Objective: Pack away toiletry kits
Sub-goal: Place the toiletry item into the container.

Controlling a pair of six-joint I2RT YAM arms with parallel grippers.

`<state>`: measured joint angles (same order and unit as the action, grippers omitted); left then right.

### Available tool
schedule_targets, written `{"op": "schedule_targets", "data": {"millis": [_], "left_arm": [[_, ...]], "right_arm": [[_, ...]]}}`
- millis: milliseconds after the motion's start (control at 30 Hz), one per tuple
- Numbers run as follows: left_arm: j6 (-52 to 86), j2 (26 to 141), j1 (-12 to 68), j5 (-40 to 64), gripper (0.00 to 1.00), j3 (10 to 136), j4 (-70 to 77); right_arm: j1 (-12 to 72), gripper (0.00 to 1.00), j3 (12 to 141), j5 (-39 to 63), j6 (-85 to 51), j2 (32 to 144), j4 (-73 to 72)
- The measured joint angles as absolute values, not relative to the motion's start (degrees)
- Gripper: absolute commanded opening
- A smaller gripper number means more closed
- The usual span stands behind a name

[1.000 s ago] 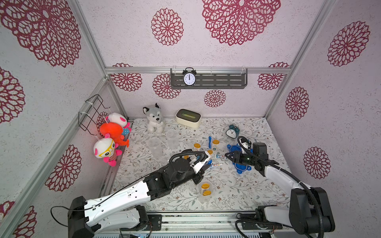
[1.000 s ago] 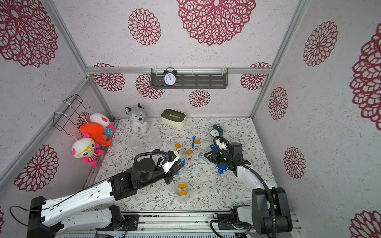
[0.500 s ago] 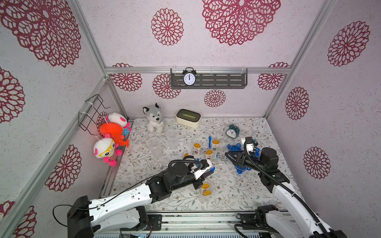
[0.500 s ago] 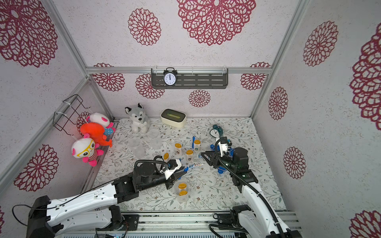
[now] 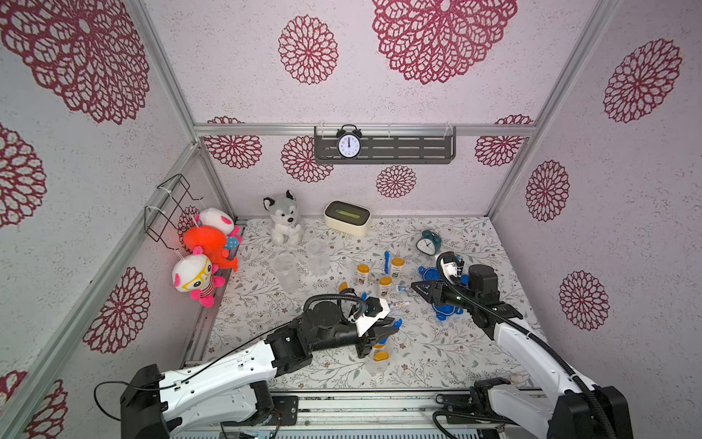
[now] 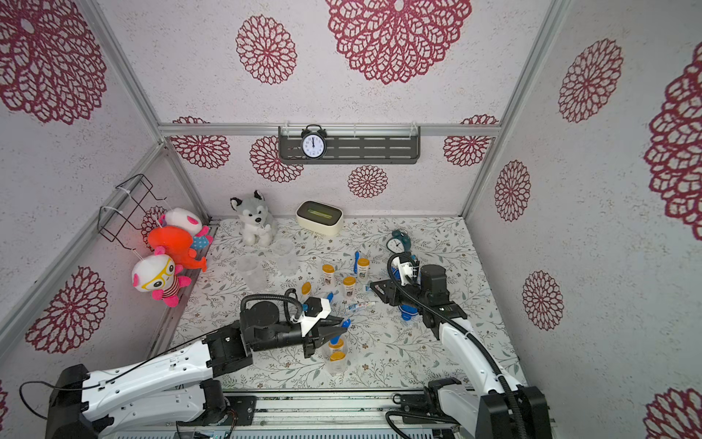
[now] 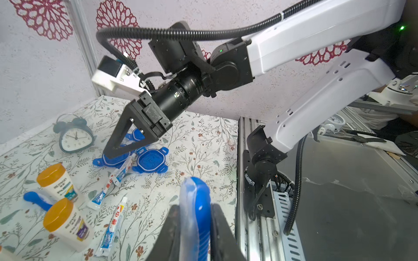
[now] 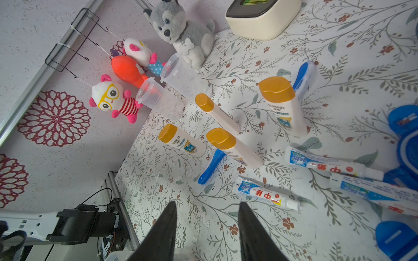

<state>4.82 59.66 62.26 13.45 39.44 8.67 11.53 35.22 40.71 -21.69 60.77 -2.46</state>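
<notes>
The left end effector (image 5: 384, 335) is clamped on a blue toothbrush (image 7: 196, 210) in a clear wrapper. The left wrist view shows the two dark jaws pressed against its sides, with the brush rising between them. In both top views this end effector hangs over a clear cup (image 6: 335, 361) near the front of the worktop (image 5: 437, 353). That cup already holds two white bottles (image 6: 337, 351) with yellow-orange caps. A second ago the left end effector was farther back, beside the loose bottles (image 8: 230, 146) standing in the middle. It has since moved toward the front edge with the toothbrush. The brush slants down toward the cup's mouth, though from above it is hard to say whether its lower end is inside the rim.

The right end effector (image 8: 207, 226) is open, its jaws spread with nothing between them. Its tip hovers over about the same spot as a second ago, above the toothpaste tubes (image 8: 268, 195) and near the blue lids (image 5: 450, 309). The arm behind it has shifted pose, and its white forearm now runs longer and straighter back to the base.

Everything else lies as it did a second ago. The four loose bottles, a second toothbrush (image 8: 212, 166) lying flat among them and two empty cups (image 5: 285, 271) farther back show no change of place.
</notes>
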Motion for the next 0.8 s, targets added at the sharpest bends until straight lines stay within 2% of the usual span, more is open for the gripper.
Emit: {"op": "schedule_targets", "data": {"millis": [667, 800], "left_arm": [[4.3, 57.6, 61.2, 11.9, 0.00, 30.3, 11.8], [4.3, 58.8, 60.9, 11.8, 0.03, 30.1, 13.0]], "right_arm": [[11.4, 0.46, 35.2, 40.7, -20.7, 60.8, -2.4], [11.3, 0.46, 35.2, 40.7, -20.5, 60.8, -2.3]]}}
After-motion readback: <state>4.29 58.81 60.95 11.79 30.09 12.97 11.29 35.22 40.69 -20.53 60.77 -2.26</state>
